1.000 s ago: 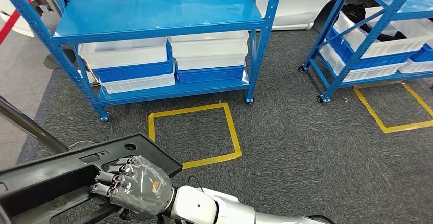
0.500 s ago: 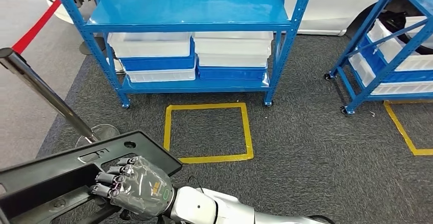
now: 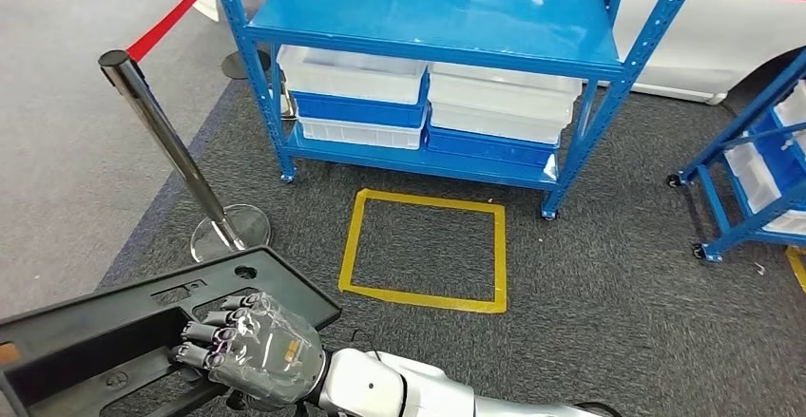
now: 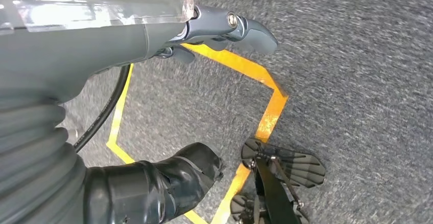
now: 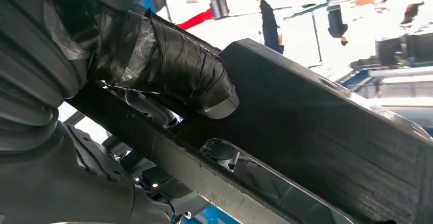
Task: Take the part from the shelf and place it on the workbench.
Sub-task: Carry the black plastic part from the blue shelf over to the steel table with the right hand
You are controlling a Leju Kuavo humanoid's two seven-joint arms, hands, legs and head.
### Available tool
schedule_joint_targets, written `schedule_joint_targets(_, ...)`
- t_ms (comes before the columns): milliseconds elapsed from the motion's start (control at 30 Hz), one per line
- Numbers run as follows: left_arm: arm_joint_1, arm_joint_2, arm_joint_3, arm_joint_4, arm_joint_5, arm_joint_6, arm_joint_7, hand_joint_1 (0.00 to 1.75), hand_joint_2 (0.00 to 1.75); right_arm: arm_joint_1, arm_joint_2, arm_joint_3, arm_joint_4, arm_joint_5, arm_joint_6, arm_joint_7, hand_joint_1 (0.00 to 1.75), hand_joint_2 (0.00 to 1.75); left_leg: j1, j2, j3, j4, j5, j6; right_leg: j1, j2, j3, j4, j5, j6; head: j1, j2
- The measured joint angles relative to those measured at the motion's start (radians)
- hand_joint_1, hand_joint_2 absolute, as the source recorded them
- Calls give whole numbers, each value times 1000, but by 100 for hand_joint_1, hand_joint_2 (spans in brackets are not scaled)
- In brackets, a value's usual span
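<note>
A long black plastic part (image 3: 114, 312) with cut-outs and holes lies across the lower left of the head view. My right hand (image 3: 252, 350) grips it, fingers hooked into a recess along its edge. In the right wrist view the taped thumb (image 5: 189, 76) presses against the part (image 5: 316, 132), seen from beneath. My left hand (image 4: 102, 45) hangs over grey carpet with its fingers apart, holding nothing.
A blue shelf (image 3: 428, 18) with white and blue bins (image 3: 356, 89) stands ahead. A yellow tape square (image 3: 423, 251) marks the carpet before it. A chrome stanchion (image 3: 171, 142) with a red belt (image 3: 176, 13) stands at the left, and a second wheeled blue rack (image 3: 751, 170) at the right.
The whole picture has shifted: the camera has turned left, bringing the stanchion into view and pushing the shelf and the tape square rightward. My right hand keeps the same hold on the part.
</note>
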Motion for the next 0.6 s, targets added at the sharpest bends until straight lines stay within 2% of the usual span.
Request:
schedule_joint_targets(33, -1, 0, 0, 0, 0, 0, 0, 0, 175, 0, 0, 0, 0, 0, 0, 0, 175, 175, 2, -11, -5, 0, 3, -7, 1, 20, 11, -30, 7, -2, 0, 0)
schedule_joint_targets(67, -1, -1, 0, 0, 0, 0, 0, 0, 175, 0, 0, 0, 1, 0, 0, 0, 175, 175, 5, -23, -9, -2, 8, -15, 3, 26, 13, -38, 5, -3, 0, 0)
schedule_joint_targets(100, 1, -1, 1, 0, 0, 0, 0, 0, 175, -1, 0, 0, 1, 0, 0, 0, 175, 175, 8, -36, -13, -6, 12, -24, 7, 15, 14, -42, 7, -6, 0, 0)
schedule_joint_targets(133, 3, 0, 1, 0, 0, -1, 0, 0, 175, -1, 1, 0, 1, 0, 0, 0, 175, 175, 11, -39, -15, -7, 14, -31, 6, 1, 16, -48, 11, -12, 0, 0)
schedule_joint_targets(167, 4, -1, 2, 0, -1, -1, 0, 0, 175, -2, 3, 0, 1, 1, 0, 0, 175, 175, 11, -24, -20, 0, 9, -36, 5, -13, 19, -56, 16, -19, -1, 0)
schedule_joint_targets(200, 4, -2, 2, 0, -2, -1, 0, 0, 175, -2, 4, 0, 1, 1, -1, 0, 175, 175, 9, 3, -32, 24, -8, -39, 3, -29, 22, -64, 21, -27, -1, 0)
schedule_joint_targets(267, 0, -2, 2, 0, -4, -2, 1, 0, 175, -2, 6, 0, 2, 2, -2, 0, 175, 175, 6, 65, -80, 128, -70, -41, 6, -63, 22, -71, 25, -39, -2, 0)
schedule_joint_targets(300, -1, -2, 3, 0, -5, -1, 2, 0, 175, 0, 6, 0, 3, 2, -3, 0, 175, 175, 6, 79, -108, 191, -99, -43, 9, -80, 19, -70, 25, -41, -2, 0)
schedule_joint_targets(333, -2, -1, 3, 0, -6, -1, 3, 0, 175, 1, 6, 0, 5, 3, -3, 0, 175, 175, 6, 86, -125, 237, -116, -45, 12, -97, 16, -67, 25, -41, -2, 0)
schedule_joint_targets(367, -1, -1, 3, 0, -6, -1, 5, 0, 175, 2, 6, 1, 7, 5, -4, 0, 175, 175, 6, 91, -126, 250, -115, -46, 14, -113, 14, -65, 24, -42, -2, 0)
schedule_joint_targets(400, 1, 0, 4, 0, -7, -1, 7, 0, 175, 3, 6, 1, 8, 8, -5, 0, 175, 175, 6, 96, -107, 226, -97, -46, 15, -127, 12, -63, 23, -42, -2, 0)
schedule_joint_targets(467, 4, 2, 5, 0, -7, -1, 11, 0, 175, 3, 6, 1, 9, 14, -6, 0, 175, 175, 4, 111, -45, 126, -49, -43, 17, -149, 11, -59, 21, -39, -2, 0)
schedule_joint_targets(500, 4, 3, 5, 0, -7, -1, 11, 0, 175, 3, 7, 1, 9, 15, -7, 0, 175, 175, 4, 117, -24, 90, -33, -42, 17, -154, 11, -57, 20, -38, -2, 0)
schedule_joint_targets(533, 4, 3, 5, 0, -8, -1, 11, 0, 175, 3, 7, 1, 9, 16, -7, 0, 175, 175, 3, 120, -14, 74, -27, -41, 18, -157, 11, -57, 20, -38, -2, 0)
schedule_joint_targets(600, 4, 3, 5, 0, -8, -1, 11, 0, 175, 3, 7, 1, 9, 16, -7, 0, 175, 175, 3, 120, -14, 74, -27, -41, 18, -157, 11, -57, 20, -38, -2, 0)
